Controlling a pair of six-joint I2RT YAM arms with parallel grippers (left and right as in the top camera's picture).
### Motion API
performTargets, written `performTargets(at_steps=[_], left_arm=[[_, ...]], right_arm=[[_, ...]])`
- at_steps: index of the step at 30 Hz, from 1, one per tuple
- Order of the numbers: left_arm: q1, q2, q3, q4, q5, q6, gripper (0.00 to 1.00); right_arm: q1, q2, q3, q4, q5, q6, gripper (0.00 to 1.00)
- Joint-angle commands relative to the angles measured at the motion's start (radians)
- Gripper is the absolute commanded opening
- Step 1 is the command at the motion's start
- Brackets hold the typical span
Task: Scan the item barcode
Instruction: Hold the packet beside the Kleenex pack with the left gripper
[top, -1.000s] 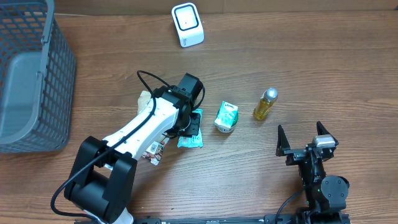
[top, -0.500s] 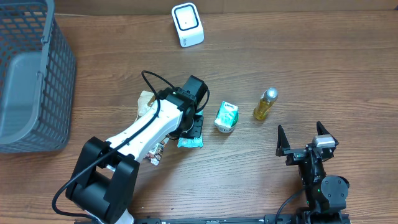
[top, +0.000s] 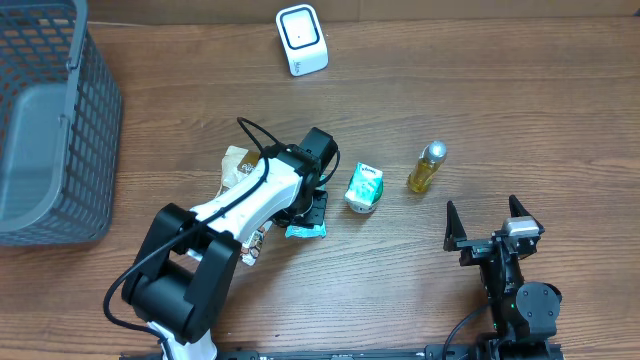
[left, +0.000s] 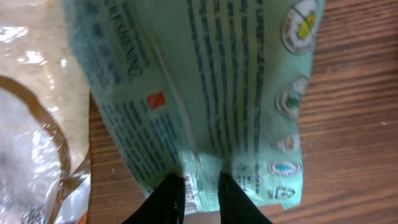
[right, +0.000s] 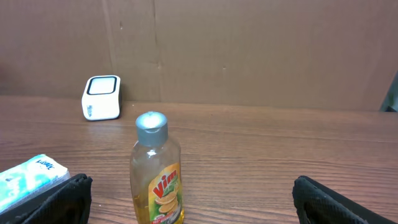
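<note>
A mint-green printed packet (top: 308, 224) lies flat on the wooden table at centre; it fills the left wrist view (left: 217, 93). My left gripper (top: 311, 203) is down on it, and its black fingers (left: 173, 198) are part open over the packet's crimped lower edge with only a narrow gap (left: 202, 194). The white barcode scanner (top: 301, 40) stands at the far edge, seen small in the right wrist view (right: 102, 98). My right gripper (top: 486, 222) rests near the front right, wide open and holding nothing (right: 193, 198).
A yellow Vim bottle (top: 427, 166) stands upright ahead of the right gripper (right: 157, 171). A green-white tissue pack (top: 365, 188) lies right of the packet. A clear bag (top: 238, 165) and a small wrapper (top: 250, 245) lie left. A grey basket (top: 50, 130) sits far left.
The left arm has come down a little over the green packet, which stays on the table. The right arm has not moved.
</note>
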Motion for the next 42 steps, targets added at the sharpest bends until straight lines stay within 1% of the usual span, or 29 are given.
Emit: performTargets(at_steps=[1,3,5,9,10,11,16,17,21,24,26,28,30,34,37,38,42], left_arm=[[-0.007,0.045,0.003,0.005,-0.013,-0.014,0.25],[-0.007,0.047,0.003,0.005,-0.013,-0.014,0.27],[-0.007,0.047,0.003,0.005,-0.013,-0.014,0.33],[-0.007,0.047,0.003,-0.002,-0.012,-0.013,0.48],[-0.007,0.047,0.003,-0.002,-0.006,-0.008,0.56],[-0.007,0.047,0.003,-0.002,-0.005,-0.006,0.57],[-0.007,0.047,0.003,-0.002,0.021,0.02,0.58],[-0.007,0.046,0.007,-0.006,0.021,0.024,0.62],[0.0,0.037,0.084,-0.081,0.02,0.02,0.7],[0.002,0.016,0.152,-0.127,0.02,0.018,0.73],[0.002,0.01,0.19,-0.158,0.021,0.011,0.72],[0.0,0.01,0.197,-0.169,0.021,0.01,0.69],[-0.001,0.011,0.187,-0.183,0.021,-0.011,0.59],[-0.001,0.011,0.125,-0.176,0.021,-0.033,0.53],[-0.002,0.011,0.068,-0.145,0.037,-0.033,0.41],[-0.002,0.011,0.036,-0.117,0.054,-0.033,0.4],[-0.002,0.011,-0.027,-0.046,0.049,-0.034,0.4]], right_arm=[[0.007,-0.008,-0.011,0.006,0.001,-0.001,1.0],[0.007,-0.008,-0.011,0.006,0.001,-0.001,1.0],[0.007,-0.008,-0.011,0.006,0.001,-0.001,1.0],[0.007,-0.008,-0.011,0.006,0.001,-0.001,1.0],[0.007,-0.008,-0.011,0.006,0.001,-0.001,1.0],[0.007,-0.008,-0.011,0.006,0.001,-0.001,1.0],[0.007,-0.008,-0.011,0.006,0.001,-0.001,1.0],[0.007,-0.008,-0.011,0.006,0.001,-0.001,1.0],[0.007,-0.008,-0.011,0.006,0.001,-0.001,1.0],[0.007,-0.008,-0.011,0.006,0.001,-0.001,1.0],[0.007,-0.008,-0.011,0.006,0.001,-0.001,1.0],[0.007,-0.008,-0.011,0.006,0.001,-0.001,1.0],[0.007,-0.008,-0.011,0.006,0.001,-0.001,1.0],[0.007,-0.008,-0.011,0.006,0.001,-0.001,1.0],[0.007,-0.008,-0.011,0.006,0.001,-0.001,1.0],[0.007,-0.008,-0.011,0.006,0.001,-0.001,1.0],[0.007,-0.008,-0.011,0.006,0.001,-0.001,1.0]])
